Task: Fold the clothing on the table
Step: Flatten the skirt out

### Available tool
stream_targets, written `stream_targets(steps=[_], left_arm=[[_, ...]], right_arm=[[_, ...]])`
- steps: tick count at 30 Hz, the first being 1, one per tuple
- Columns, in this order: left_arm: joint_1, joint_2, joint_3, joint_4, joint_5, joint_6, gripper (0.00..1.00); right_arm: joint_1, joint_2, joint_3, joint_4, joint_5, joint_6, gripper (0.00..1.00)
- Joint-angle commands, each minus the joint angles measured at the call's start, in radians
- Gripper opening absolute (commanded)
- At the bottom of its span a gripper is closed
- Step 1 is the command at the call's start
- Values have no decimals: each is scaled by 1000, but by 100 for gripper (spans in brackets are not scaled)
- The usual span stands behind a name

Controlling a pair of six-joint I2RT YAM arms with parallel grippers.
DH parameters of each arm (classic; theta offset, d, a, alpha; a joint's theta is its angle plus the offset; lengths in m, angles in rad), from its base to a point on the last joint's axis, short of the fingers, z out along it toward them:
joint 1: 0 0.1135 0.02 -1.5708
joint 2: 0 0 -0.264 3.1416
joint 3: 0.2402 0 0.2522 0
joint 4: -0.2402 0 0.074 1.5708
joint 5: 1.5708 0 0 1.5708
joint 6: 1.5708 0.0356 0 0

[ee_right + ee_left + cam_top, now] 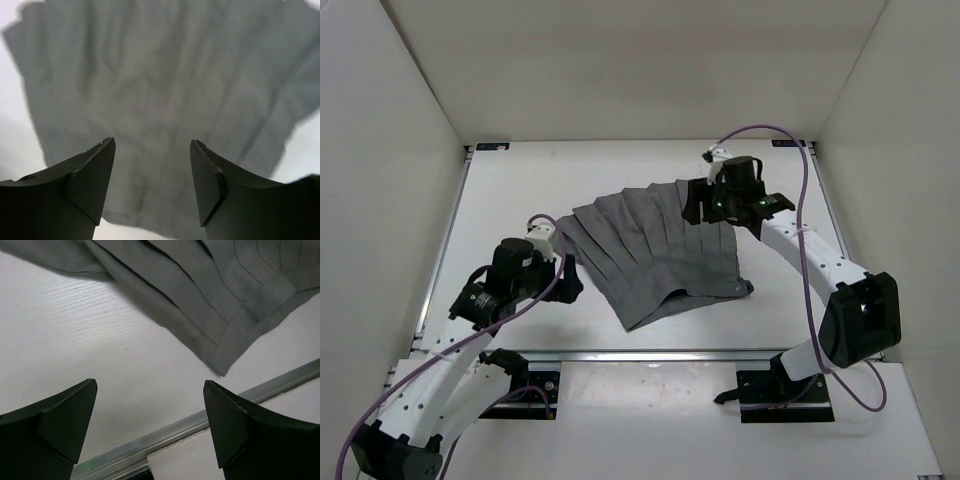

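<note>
The clothing (655,250) is a grey pleated skirt lying spread on the white table (520,190), its waistband toward the near right. My left gripper (563,278) hangs open just off the skirt's left edge, nothing between its fingers. In the left wrist view the clothing (215,295) fills the top and the left gripper (150,390) is over bare table. My right gripper (705,205) is open above the skirt's far right corner. The right wrist view shows the clothing (160,80) under the open right gripper (152,145), blurred, with nothing held.
A metal rail (650,354) runs along the table's near edge, also the rail (200,425) in the left wrist view. White walls enclose the table at the back and both sides. The arm bases (785,390) sit below the rail.
</note>
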Motion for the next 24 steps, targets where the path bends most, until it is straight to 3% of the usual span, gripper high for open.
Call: stream_targets(steps=[1,4,5,6,8,9,10,11,12,13,15,17,24], left_arm=[[-18,-8,4,31,77,18,99],[52,-89,-68,139,217,-26,99],[80,-96,-90,217,329,-63,94],[69,-110,-125,294,391,-118,60],[12,-92,-176,403,386,-206,21],[-44,-82,-190,461,366,-247,9],[-71,-58,-190,507,334,-273,6],[-110,-12,-193,523,320,-298,10],[-122,22,-200,569,317,-316,44],[-118,42,-207,584,315,-341,65],[-115,79,-239,640,320,-376,81],[-136,117,-254,683,245,-402,84],[-240,318,-210,603,151,-441,80]], right_arm=[[-74,-88,-40,-18,17,47,59],[-103,-139,-112,-41,58,55,59],[-103,-160,-147,-50,75,61,60],[-111,-172,-182,-43,78,66,60],[-115,-200,-222,-61,92,77,60],[-120,-228,-248,-64,94,81,61],[-128,-235,-273,-93,115,80,62],[-135,-254,-285,-96,139,81,64],[-157,-268,-320,-107,155,83,65],[-166,-281,-334,-115,143,84,66],[-189,-306,-356,-124,126,89,70],[-198,-312,-380,-132,124,95,76],[-224,-237,-360,-225,124,97,77]])
